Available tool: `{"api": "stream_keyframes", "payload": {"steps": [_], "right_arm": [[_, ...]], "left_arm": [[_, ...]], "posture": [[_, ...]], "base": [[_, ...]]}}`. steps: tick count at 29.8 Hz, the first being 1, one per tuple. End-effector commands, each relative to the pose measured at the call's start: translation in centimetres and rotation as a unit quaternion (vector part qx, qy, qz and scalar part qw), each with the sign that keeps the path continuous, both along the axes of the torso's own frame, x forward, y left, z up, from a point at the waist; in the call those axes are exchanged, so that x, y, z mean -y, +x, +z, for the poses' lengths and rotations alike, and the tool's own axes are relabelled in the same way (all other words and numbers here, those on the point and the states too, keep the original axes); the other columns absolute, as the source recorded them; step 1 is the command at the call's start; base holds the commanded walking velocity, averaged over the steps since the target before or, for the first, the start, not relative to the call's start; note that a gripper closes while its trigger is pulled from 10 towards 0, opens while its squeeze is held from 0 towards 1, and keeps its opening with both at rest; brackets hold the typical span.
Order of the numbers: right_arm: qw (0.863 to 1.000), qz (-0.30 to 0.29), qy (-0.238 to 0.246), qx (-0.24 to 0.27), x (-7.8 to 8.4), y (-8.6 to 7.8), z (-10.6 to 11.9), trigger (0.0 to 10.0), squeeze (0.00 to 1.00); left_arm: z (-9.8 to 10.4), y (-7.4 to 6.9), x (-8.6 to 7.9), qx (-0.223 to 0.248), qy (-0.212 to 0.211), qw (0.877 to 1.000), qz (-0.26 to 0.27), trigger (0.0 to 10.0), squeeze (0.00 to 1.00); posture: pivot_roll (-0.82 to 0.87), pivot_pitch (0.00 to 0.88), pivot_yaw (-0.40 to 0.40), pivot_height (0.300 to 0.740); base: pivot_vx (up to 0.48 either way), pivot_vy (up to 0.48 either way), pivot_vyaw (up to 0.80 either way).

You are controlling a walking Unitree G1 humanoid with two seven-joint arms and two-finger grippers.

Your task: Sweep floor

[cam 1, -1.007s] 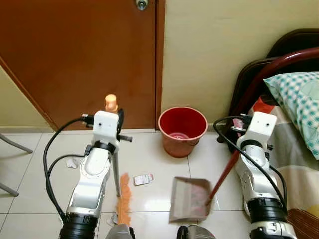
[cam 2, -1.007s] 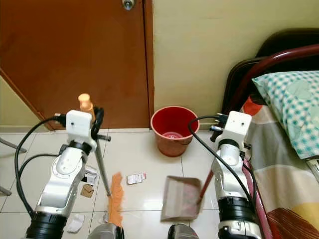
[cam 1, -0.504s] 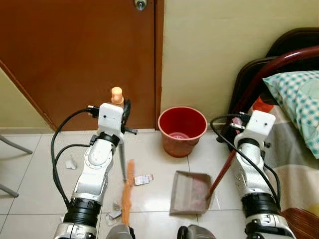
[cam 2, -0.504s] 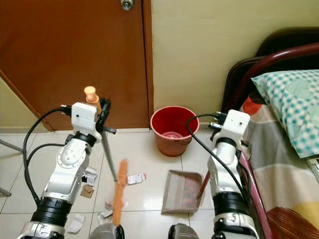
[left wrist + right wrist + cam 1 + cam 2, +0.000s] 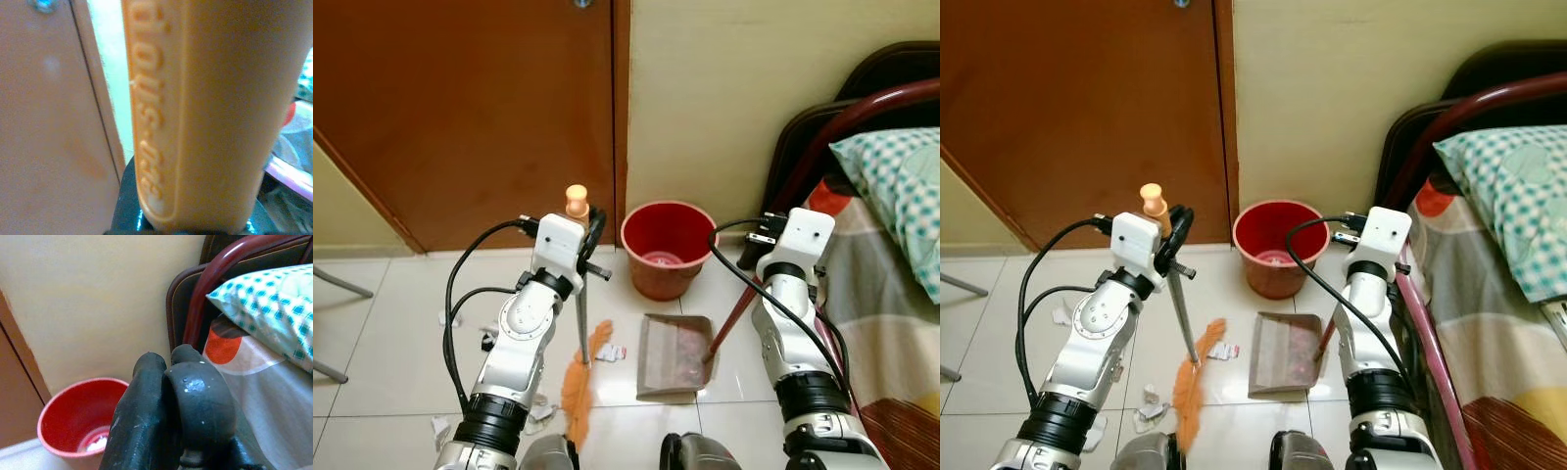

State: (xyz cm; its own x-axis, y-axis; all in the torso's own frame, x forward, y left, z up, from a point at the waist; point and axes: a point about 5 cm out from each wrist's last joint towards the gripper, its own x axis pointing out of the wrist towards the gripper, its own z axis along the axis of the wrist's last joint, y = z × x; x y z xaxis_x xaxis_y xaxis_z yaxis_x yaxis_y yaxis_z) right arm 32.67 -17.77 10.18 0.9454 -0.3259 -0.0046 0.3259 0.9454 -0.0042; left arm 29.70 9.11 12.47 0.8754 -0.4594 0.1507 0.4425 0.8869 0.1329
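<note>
One paper scrap lies just beside the dustpan (image 5: 674, 355) mouth, where the left gripper (image 5: 590, 235), clamped on the broom (image 5: 578, 382), could flick it past while the right gripper (image 5: 764, 238), closed around the dustpan handle (image 5: 732, 317), lets the pan shift

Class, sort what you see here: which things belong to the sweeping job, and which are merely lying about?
Job: broom in left gripper; dustpan in right gripper; paper scraps; red bucket.

Bystanders: door; bed; checked pillow.
</note>
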Motion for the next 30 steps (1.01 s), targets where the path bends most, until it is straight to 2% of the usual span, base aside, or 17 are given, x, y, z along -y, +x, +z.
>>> {"api": "stream_keyframes", "payload": {"steps": [1, 8, 10, 11, 13, 14, 15, 16, 17, 18, 21, 23, 24, 27, 28, 30], "right_arm": [[1.0, 0.001, -0.019, 0.004, -0.8, 0.3, 0.8, 10.0, 0.0], [0.999, -0.004, -0.036, -0.001, -1.5, 0.8, 1.2, 10.0, 0.0], [0.998, -0.001, -0.058, 0.001, -2.0, 1.2, 1.4, 10.0, 0.0], [0.998, -0.001, -0.058, 0.001, -2.0, 1.2, 1.4, 10.0, 0.0], [0.998, 0.007, -0.062, 0.002, -2.5, 1.5, 1.5, 10.0, 0.0], [0.998, 0.007, -0.062, 0.002, -2.5, 1.5, 1.5, 10.0, 0.0], [0.998, 0.01, -0.059, 0.002, -2.6, 1.6, 1.5, 10.0, 0.0], [0.998, 0.014, -0.053, 0.001, -2.8, 1.8, 1.5, 10.0, 0.0], [0.998, 0.014, -0.053, 0.001, -2.8, 1.8, 1.5, 10.0, 0.0], [0.999, 0.018, -0.048, -0.003, -3.0, 1.9, 1.6, 10.0, 0.0], [0.999, 0.019, -0.045, -0.005, -3.0, 2.0, 1.6, 10.0, 0.0], [0.999, 0.021, -0.04, -0.007, -3.1, 2.2, 1.7, 10.0, 0.0], [0.999, 0.026, -0.039, -0.009, -3.3, 2.7, 1.8, 10.0, 0.0], [0.999, 0.028, -0.038, -0.009, -3.3, 2.8, 1.9, 10.0, 0.0], [0.999, 0.031, -0.031, -0.012, -3.4, 3.2, 1.9, 10.0, 0.0], [0.999, 0.031, -0.031, -0.012, -3.4, 3.2, 1.9, 10.0, 0.0]], "left_arm": [[-0.1, -0.5, 0.3, -0.016, -0.005, 1.0, -0.007, 10.0, 0.0], [0.6, -0.8, 0.7, -0.016, -0.029, 0.999, -0.004, 10.0, 0.0], [1.4, -1.2, 1.3, -0.013, -0.056, 0.998, -0.005, 10.0, 0.0], [1.4, -1.2, 1.3, -0.013, -0.056, 0.998, -0.005, 10.0, 0.0], [2.4, -1.5, 2.3, -0.009, -0.092, 0.996, -0.011, 10.0, 0.0], [2.4, -1.5, 2.3, -0.009, -0.092, 0.996, -0.011, 10.0, 0.0], [3.0, -1.6, 2.8, -0.007, -0.11, 0.994, -0.016, 10.0, 0.0], [4.1, -1.8, 3.7, -0.007, -0.147, 0.989, -0.021, 10.0, 0.0], [4.1, -1.8, 3.7, -0.007, -0.147, 0.989, -0.021, 10.0, 0.0], [5.0, -1.8, 4.0, -0.004, -0.181, 0.983, -0.015, 10.0, 0.0], [5.2, -1.7, 3.9, -0.002, -0.193, 0.981, -0.009, 10.0, 0.0], [5.6, -1.4, 3.2, 0.003, -0.214, 0.977, 0.015, 10.0, 0.0], [6.0, -0.4, 1.2, 0.014, -0.228, 0.972, 0.063, 10.0, 0.0], [6.1, 0.0, 0.3, 0.018, -0.229, 0.97, 0.082, 10.0, 0.0], [6.3, 0.6, -1.8, 0.032, -0.213, 0.969, 0.12, 10.0, 0.0], [6.3, 0.6, -1.8, 0.032, -0.213, 0.969, 0.12, 10.0, 0.0]], "posture": [[0.04, 0.245, 0.002, 0.74], [0.05, 0.273, -0.009, 0.74], [0.05, 0.28, -0.021, 0.74], [0.05, 0.28, -0.021, 0.74], [0.05, 0.283, -0.034, 0.74], [0.05, 0.283, -0.034, 0.74], [0.05, 0.282, -0.038, 0.74], [0.04, 0.279, -0.048, 0.74], [0.04, 0.279, -0.048, 0.74], [0.04, 0.275, -0.053, 0.74], [0.03, 0.273, -0.054, 0.74], [0.03, 0.266, -0.061, 0.74], [0.03, 0.253, -0.074, 0.74], [0.04, 0.25, -0.076, 0.74], [0.05, 0.228, -0.082, 0.74], [0.05, 0.228, -0.082, 0.74]], "base": [[0.0, 0.0, 0.0], [0.0, 0.0, 0.0], [0.0, 0.0, 0.0], [0.0, 0.0, 0.0], [0.0, 0.0, 0.0], [0.0, 0.0, 0.0], [0.0, 0.0, 0.0], [0.0, 0.0, 0.0], [0.0, 0.0, 0.0], [0.0, 0.0, 0.0], [0.0, 0.0, 0.0], [0.0, 0.0, 0.0], [0.0, 0.0, 0.0], [0.0, 0.0, 0.0], [0.0, 0.0, 0.0], [0.0, 0.0, 0.0]]}}
